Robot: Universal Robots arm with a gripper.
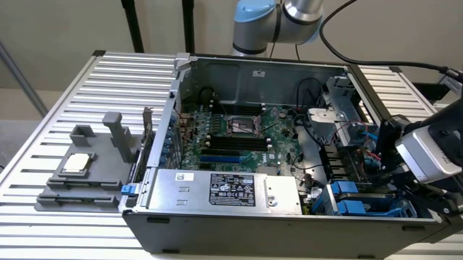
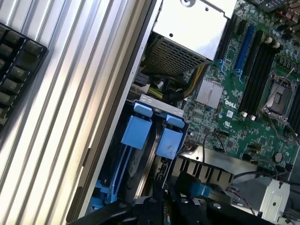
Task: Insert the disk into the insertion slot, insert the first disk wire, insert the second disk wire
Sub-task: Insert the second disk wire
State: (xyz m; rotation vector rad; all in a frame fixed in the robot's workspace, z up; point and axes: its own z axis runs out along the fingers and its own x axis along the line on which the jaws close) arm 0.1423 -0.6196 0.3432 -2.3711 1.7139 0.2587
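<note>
At the exterior view's left, on the slatted metal table [image 1: 65, 86]: one grey moulded fixture [image 1: 79, 179], carrying one pale square chip [image 1: 76, 162]

Next along, one open computer case [image 1: 289, 233] lying on its side. Inside it, nearest the fixture, one large silver power-supply box [image 1: 217, 189] with one black label, then one green motherboard [image 1: 242, 132] with a row of black slots beside one blue slot.

Further to the exterior view's right, the dark grey drive cage with the insertion slot [image 2: 125, 159], edged by bright blue plastic rails. Counted at its mouth in the wrist view: two blue frame ends [image 2: 137, 129], side by side, each a flat square tab under a rounded blue cap, both sitting down in the cage. Cannot tell which of the two carries the disk (its silver body and white label hidden between the rails); seated in the cage either way, not lying loose on the table.

Above the cage, thin red and blue wires [image 1: 370, 147] looping toward it.

At the far right, one gripper [image 1: 399, 183] reaching down into the case just beside the cage, under a boxy grey wrist unit [image 1: 430, 154]. Seen from the wrist, gripper [image 2: 161, 206] black and low over the cage, with one small blue connector [image 2: 199, 187] just beside it. Gripper shut; whether clenched empty or grasping the connector: cannot tell
</note>
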